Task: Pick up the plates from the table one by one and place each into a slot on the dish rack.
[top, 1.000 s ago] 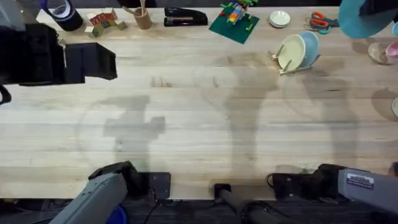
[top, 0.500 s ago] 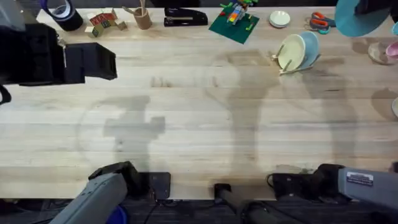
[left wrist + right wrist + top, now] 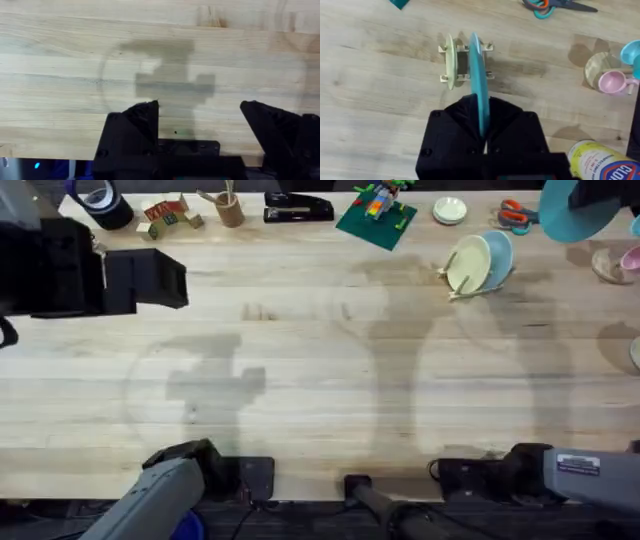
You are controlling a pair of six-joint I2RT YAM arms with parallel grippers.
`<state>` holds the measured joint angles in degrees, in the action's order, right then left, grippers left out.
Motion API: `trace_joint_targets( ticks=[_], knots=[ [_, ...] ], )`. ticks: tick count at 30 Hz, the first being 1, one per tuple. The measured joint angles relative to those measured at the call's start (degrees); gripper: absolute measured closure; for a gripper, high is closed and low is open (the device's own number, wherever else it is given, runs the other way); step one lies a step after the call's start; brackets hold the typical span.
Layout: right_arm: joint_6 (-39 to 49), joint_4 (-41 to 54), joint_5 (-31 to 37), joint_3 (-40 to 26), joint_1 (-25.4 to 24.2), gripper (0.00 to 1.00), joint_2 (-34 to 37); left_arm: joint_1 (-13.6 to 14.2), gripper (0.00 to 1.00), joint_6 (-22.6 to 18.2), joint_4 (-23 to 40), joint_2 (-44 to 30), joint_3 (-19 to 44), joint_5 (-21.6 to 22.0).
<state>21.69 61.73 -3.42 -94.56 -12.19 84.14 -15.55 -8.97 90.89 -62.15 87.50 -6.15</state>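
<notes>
My right gripper [image 3: 482, 117] is shut on the turquoise-blue plate [image 3: 479, 80], which it holds on edge in the air above the dish rack [image 3: 465, 76]. From overhead that plate [image 3: 572, 212] looms large at the far right. In the dish rack [image 3: 462, 286] a cream plate [image 3: 468, 262] and a pale blue plate [image 3: 496, 256] stand upright in adjacent slots; the cream plate [image 3: 449, 66] sits just beside the held one. My left gripper [image 3: 200, 122] hangs open over the bare table [image 3: 320, 380] at the left, its black fingers [image 3: 137, 122] wide apart.
Along the far edge lie a tape roll [image 3: 100, 198], toy blocks [image 3: 168, 214], a stapler [image 3: 298, 207], a green brick plate [image 3: 377, 218], a small white dish [image 3: 449, 210] and scissors [image 3: 515, 215]. A pink mug [image 3: 612, 82] and a wipes canister [image 3: 600, 162] stand right of the rack.
The turquoise plate in my right gripper has shifted slightly leftward and toward the near edge in the overhead view. The left arm and the racked plates have not moved.
</notes>
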Motion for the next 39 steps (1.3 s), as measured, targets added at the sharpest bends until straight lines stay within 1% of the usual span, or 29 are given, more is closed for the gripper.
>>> trace_joint_targets(
  ticks=[11, 18, 28, 34, 39],
  knots=[
    [-0.13, -0.09, 0.43, 0.0, 0.03, 0.954, 3.66, 0.0, 0.005, 0.0, 0.0, 0.02, 0.0, 0.0],
    [-0.52, -0.11, 0.48, 0.0, 0.97, 0.954, 5.78, 0.0, 0.006, 0.0, 0.0, 0.02, 0.0, 0.0],
    [-3.45, -0.07, 0.68, 0.0, 1.51, 0.954, 8.04, 0.0, 0.006, 0.0, 0.0, 0.02, 0.0, 0.0],
    [-5.19, -0.08, 3.44, 0.0, 2.0, 0.954, 9.66, 0.0, 0.006, 0.0, 0.0, 0.02, 0.0, 0.0],
    [-6.04, -0.36, 4.28, 0.0, 2.89, 0.955, 10.41, 0.0, 0.004, 0.0, 0.0, 0.02, 0.0, 0.0]
  ],
)
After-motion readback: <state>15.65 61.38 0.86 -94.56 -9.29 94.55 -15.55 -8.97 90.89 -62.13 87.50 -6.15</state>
